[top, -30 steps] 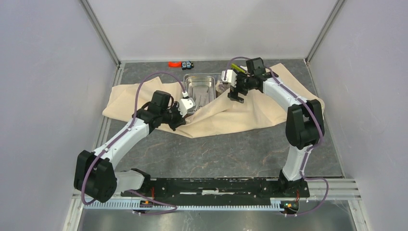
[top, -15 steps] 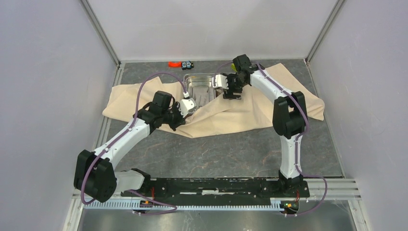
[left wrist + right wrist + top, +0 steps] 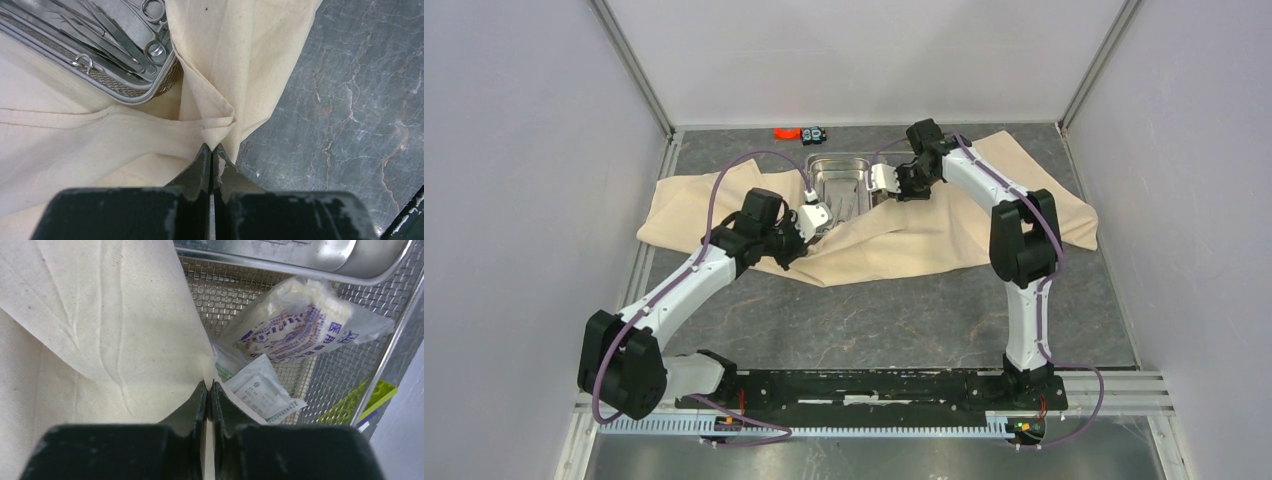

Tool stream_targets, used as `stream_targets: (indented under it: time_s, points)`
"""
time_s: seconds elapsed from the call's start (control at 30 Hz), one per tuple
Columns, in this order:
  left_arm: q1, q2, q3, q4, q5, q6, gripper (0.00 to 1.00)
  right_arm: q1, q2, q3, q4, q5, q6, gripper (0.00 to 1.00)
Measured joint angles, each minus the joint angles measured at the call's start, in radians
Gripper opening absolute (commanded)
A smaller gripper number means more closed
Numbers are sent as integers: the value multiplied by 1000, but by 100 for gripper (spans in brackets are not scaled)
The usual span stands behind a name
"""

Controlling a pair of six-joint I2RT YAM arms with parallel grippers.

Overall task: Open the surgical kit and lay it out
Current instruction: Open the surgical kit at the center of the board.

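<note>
The left end effector (image 3: 212, 150) pinched a cloth wrap (image 3: 75, 140) fold, probably to anchor it. The right end effector (image 3: 209, 387) gripped the wrap's edge, likely to uncover the packets (image 3: 295, 325) just beyond.

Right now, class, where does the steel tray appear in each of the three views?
Top external: steel tray at far centre.
Left wrist: upper left, instruments inside.
Right wrist: its shiny wall along the top edge.
Shared landmark: beige cloth wrap, in all three.
</note>
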Motion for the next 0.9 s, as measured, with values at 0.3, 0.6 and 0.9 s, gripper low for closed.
stream_targets:
  time_s: [0.3,0.6,0.9]
  points:
    - [0,0,1,-3,-42,-1,2,-2,-141,-162,35,16,24,0]
    - [-6,-109,20,-117,-68,17,2,-3,-582,-553,113,2,150,0]
    - [-109,-344,-8,-351,-55,106,18,55,-1118,-977,120,-116,285,12]
